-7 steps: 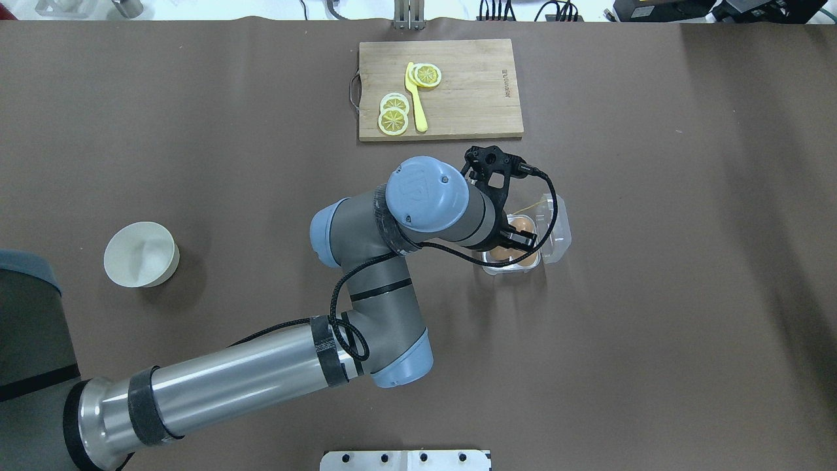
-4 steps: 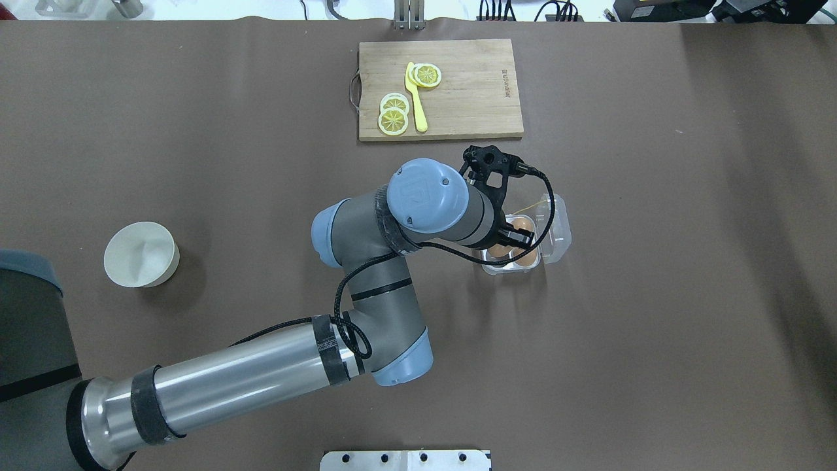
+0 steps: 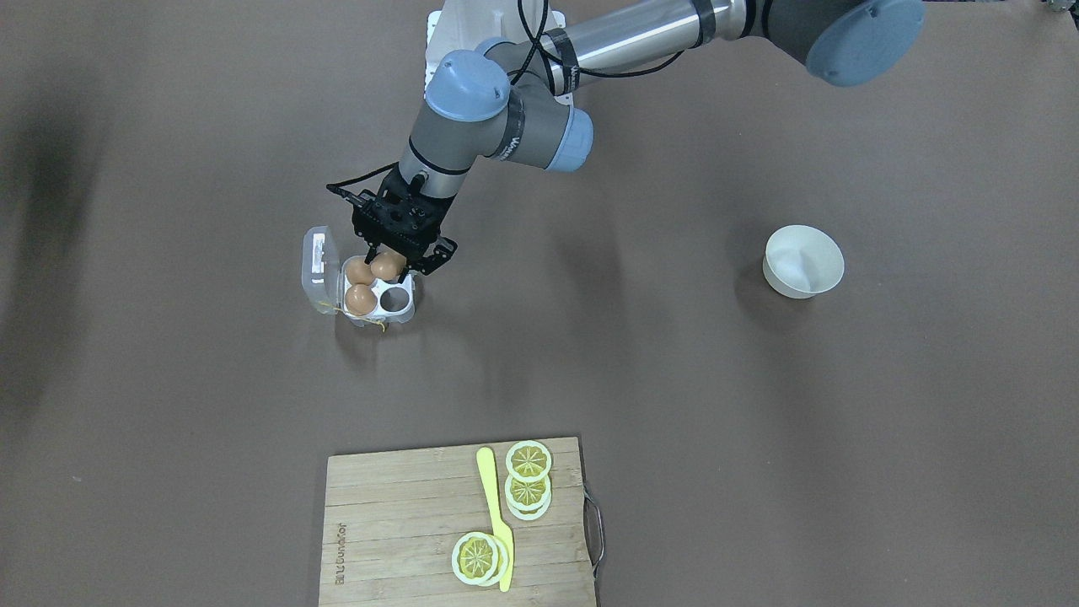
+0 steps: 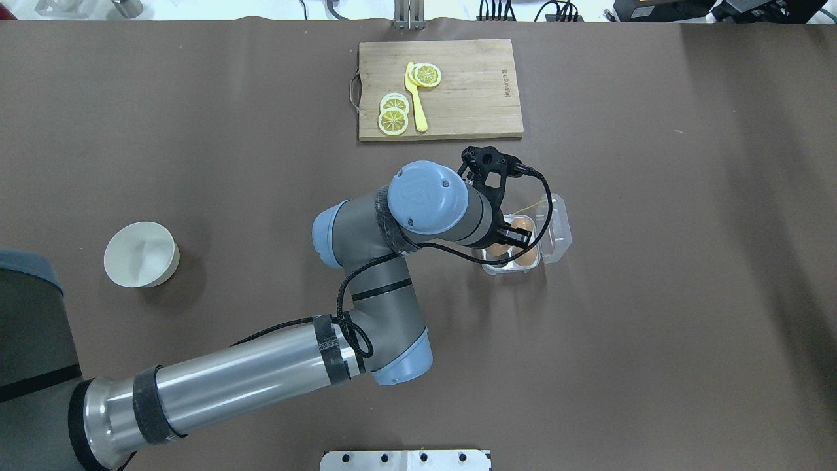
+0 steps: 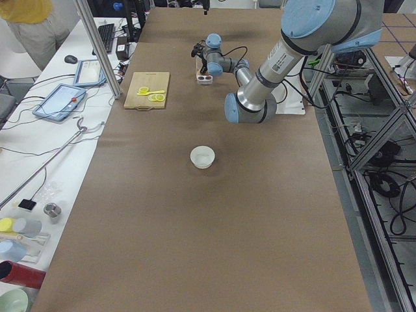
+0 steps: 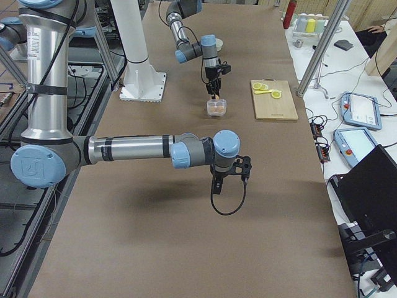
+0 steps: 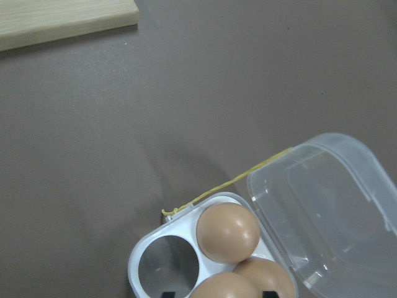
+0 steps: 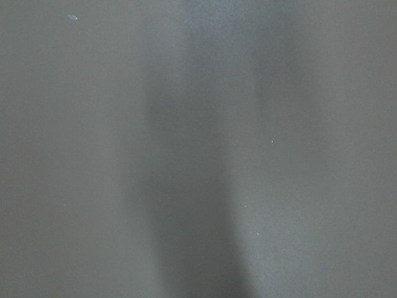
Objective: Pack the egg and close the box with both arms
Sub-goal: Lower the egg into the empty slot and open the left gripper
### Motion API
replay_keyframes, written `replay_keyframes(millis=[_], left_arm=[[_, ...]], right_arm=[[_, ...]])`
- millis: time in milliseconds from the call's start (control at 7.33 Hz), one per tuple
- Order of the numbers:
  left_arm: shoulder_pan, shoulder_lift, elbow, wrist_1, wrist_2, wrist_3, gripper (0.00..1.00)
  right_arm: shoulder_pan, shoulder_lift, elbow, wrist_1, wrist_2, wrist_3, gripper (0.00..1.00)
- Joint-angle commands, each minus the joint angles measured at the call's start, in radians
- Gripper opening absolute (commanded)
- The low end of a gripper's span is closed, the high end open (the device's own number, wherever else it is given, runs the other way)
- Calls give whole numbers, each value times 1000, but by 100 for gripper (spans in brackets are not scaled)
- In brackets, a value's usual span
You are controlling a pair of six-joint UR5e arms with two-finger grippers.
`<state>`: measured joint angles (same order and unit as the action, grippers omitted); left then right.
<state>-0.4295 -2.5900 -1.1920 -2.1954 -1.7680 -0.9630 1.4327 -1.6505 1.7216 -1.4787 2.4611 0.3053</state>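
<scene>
**Eggs: three**, each smooth, tan-brown and oval.
- The task egg (image 3: 386,265) is clamped between the black fingers of the left hand (image 3: 389,271). It is at the box cup nearest the robot. Whether it rests on the cup floor cannot be told.
- Two further brown eggs (image 3: 358,272) fill the two cups on the lid side.
- The fourth cup (image 3: 392,297) is unfilled.

**Box: one.** It is a small clear plastic egg carton (image 3: 324,282) with four round cups. Its hinged lid lies open beside the tray (a white glare shows on the lid). A thin yellow string (image 7: 229,183) trails from the tray edge.

**Arms: two**, grey metal with pale blue joint caps.
- The left arm (image 4: 261,373) reaches across to the box.
- The right arm (image 6: 124,149) lies low over bare bench, well apart from the box.
- The right hand (image 6: 217,181) shows only from the side, so it cannot be told whether it is released or clenched. Its wrist camera shows brown surface only.

**Other items**
- One round white bowl (image 3: 805,260).
- One wooden cutting board (image 3: 396,506) with a metal handle.
- One yellow plastic knife (image 3: 493,514), lying on the board.
- Yellow lemon slices (image 3: 528,461) in two groups on the board. They overlap, so no exact count can be given.

**Surface:** the bench (image 4: 654,294) is covered with a matt brown sheet.

**Room:** one white metal pedestal (image 6: 133,37) stands on the robot side. Side tables carry tablets (image 6: 356,108).
</scene>
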Motion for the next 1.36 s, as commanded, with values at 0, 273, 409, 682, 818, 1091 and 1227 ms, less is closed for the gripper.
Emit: replay_keyframes(millis=[0,273,409,682,818,1091,1227], left_arm=[[1,1,0,-1,1,0,59],[1,1,0,-1,1,0,63],[1,1,0,-1,1,0,66],[1,1,-1,2,1,10,95],[1,1,-11,3,-1,9,97],[-32,20,-88,87,-69,36,97],[-108,59,-201,253,-174,80,97]], right_arm=[[0,0,-2,0,-2,0,100],[0,2,-2,0,-4,0,100],[-2,2,-4,0,-4,0,100],[-2,2,-10,0,-4,0,100],[-2,2,-10,0,-4,0,100],[-2,2,-8,0,-1,0,100],[-2,2,-8,2,5,0,100]])
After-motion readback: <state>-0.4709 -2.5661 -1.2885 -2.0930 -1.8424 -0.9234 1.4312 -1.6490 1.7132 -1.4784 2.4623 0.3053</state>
